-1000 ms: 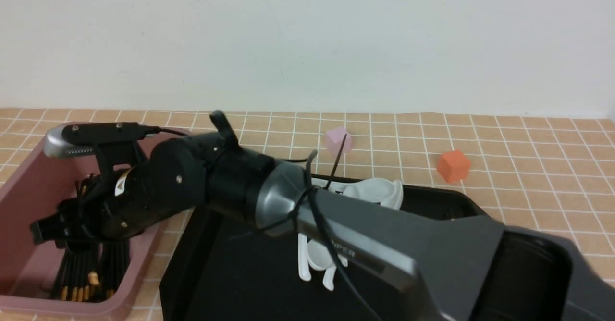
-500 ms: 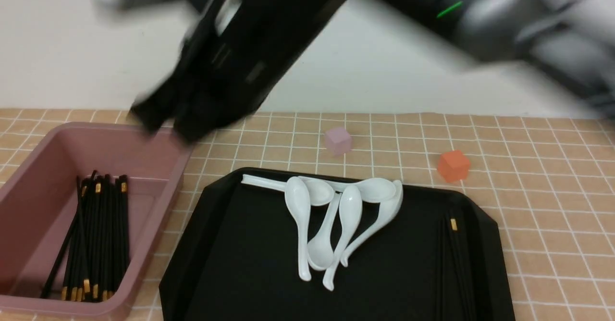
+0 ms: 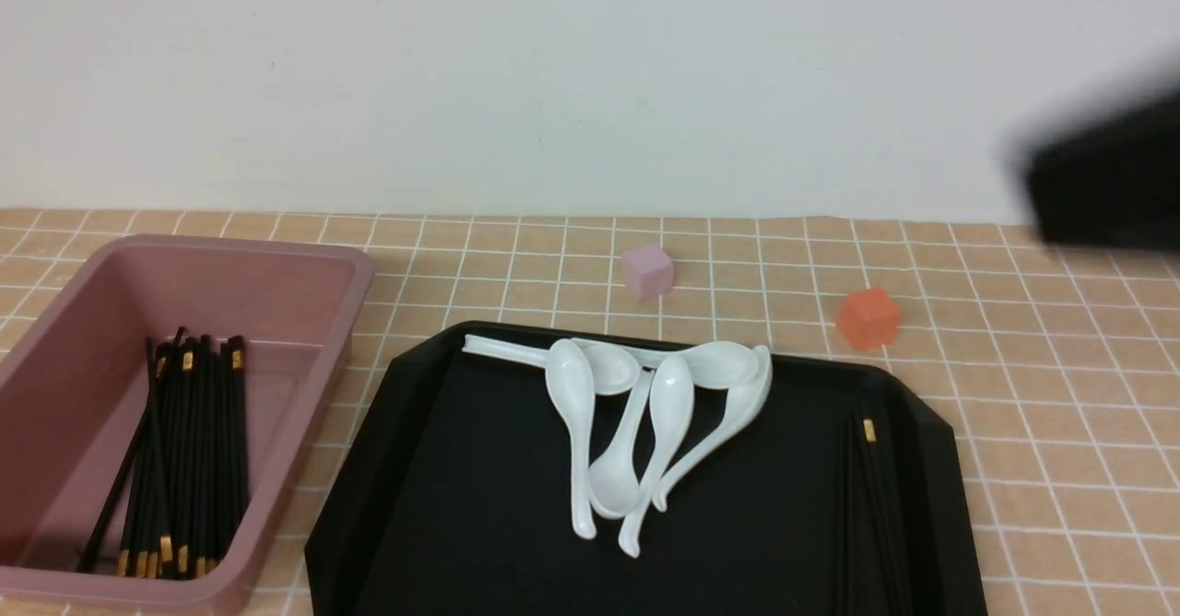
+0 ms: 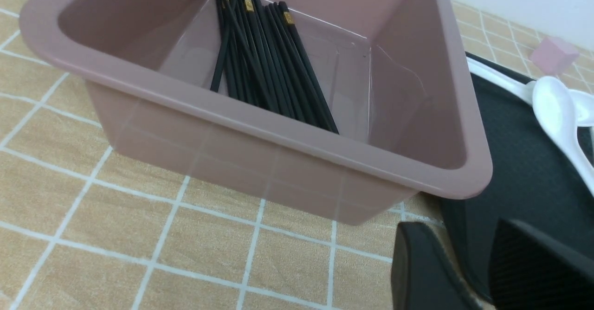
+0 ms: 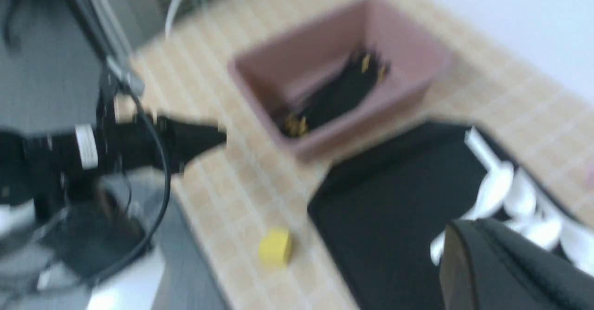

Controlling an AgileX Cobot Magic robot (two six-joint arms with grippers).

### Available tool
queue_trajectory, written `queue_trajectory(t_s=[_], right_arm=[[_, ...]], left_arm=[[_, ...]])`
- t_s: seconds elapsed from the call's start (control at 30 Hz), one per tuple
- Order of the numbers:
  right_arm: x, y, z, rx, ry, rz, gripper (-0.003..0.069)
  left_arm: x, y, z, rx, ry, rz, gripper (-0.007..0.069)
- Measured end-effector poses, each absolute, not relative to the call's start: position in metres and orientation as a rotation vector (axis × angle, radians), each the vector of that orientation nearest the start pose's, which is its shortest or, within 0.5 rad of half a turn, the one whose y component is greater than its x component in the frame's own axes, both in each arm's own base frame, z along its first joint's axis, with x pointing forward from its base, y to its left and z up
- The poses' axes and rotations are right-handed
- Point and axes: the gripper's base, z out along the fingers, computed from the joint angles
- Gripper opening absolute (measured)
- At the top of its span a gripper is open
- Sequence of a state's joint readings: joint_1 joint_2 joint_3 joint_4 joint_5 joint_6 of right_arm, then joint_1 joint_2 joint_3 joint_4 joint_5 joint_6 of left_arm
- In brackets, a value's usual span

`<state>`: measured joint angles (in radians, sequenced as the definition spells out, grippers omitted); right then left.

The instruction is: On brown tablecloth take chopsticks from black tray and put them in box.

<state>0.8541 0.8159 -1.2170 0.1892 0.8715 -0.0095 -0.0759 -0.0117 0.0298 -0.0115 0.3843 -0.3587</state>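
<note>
Brown tablecloth [image 3: 1060, 432] is covering the whole bench. Nearest in: left claw [image 4: 468, 273] is hovering off the box's near corner, fingers slightly parted, gripping nothing. Black tray [image 3: 442, 505] is sitting front-centre. Chopsticks [image 3: 871, 515] are lying along its right side, black on glossy black, so I'm guessing at the count, probably a few. Gold band [image 3: 868, 430] is marking a thick end, pointing away. They're looking light, stiff, slick and thin, likely rolling or pivoting if pinched off-centre. I'm favouring a crosswise pinch near mid-length, biased toward the thick end. Box [image 3: 304, 270] is sitting just beside the tray's left, already holding a bundle [image 3: 194, 468]. Spoons [image 3: 645, 413] are piling at the tray's far edge, apart from the chopsticks. Pink cube [image 3: 648, 270] and orange cube [image 3: 868, 317] are sitting beyond. Right claw [image 5: 501, 263] is showing only as blur, so I can't tell its state.
</note>
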Motion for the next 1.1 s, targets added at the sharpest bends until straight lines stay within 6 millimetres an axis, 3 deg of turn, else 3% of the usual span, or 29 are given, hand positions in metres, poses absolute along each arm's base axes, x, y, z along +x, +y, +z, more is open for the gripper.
queue_trajectory(t_s=[0.03,0.07,0.1,0.13,0.23,0.33,0.67,1.1], right_arm=[[0.076,0.107,0.461,-0.812,1.827,0.776,-0.0006],[0.067,0.093,0.422,-0.720,1.756,0.811,-0.0005],[0.068,0.093,0.424,-0.707,1.739,0.818,-0.0005],[0.065,0.087,0.396,-0.649,1.703,0.839,-0.0005],[0.064,0.081,0.339,-0.590,1.670,0.836,-0.0002],[0.064,0.077,0.310,-0.576,1.627,0.813,0.0001],[0.063,0.073,0.283,-0.572,1.587,0.786,0.0005],[0.062,0.073,0.277,-0.578,1.601,0.781,0.0013]], left_arm=[[0.052,-0.004,0.169,-0.275,1.878,-0.308,0.0239],[0.052,-0.004,0.169,-0.275,1.878,-0.308,0.0239],[0.052,-0.004,0.169,-0.275,1.878,-0.308,0.0239],[0.052,-0.004,0.169,-0.275,1.878,-0.308,0.0239],[0.052,-0.004,0.169,-0.275,1.878,-0.308,0.0239],[0.052,-0.004,0.169,-0.275,1.878,-0.308,0.0239],[0.052,-0.004,0.169,-0.275,1.878,-0.308,0.0239],[0.052,-0.004,0.169,-0.275,1.878,-0.308,0.0239]])
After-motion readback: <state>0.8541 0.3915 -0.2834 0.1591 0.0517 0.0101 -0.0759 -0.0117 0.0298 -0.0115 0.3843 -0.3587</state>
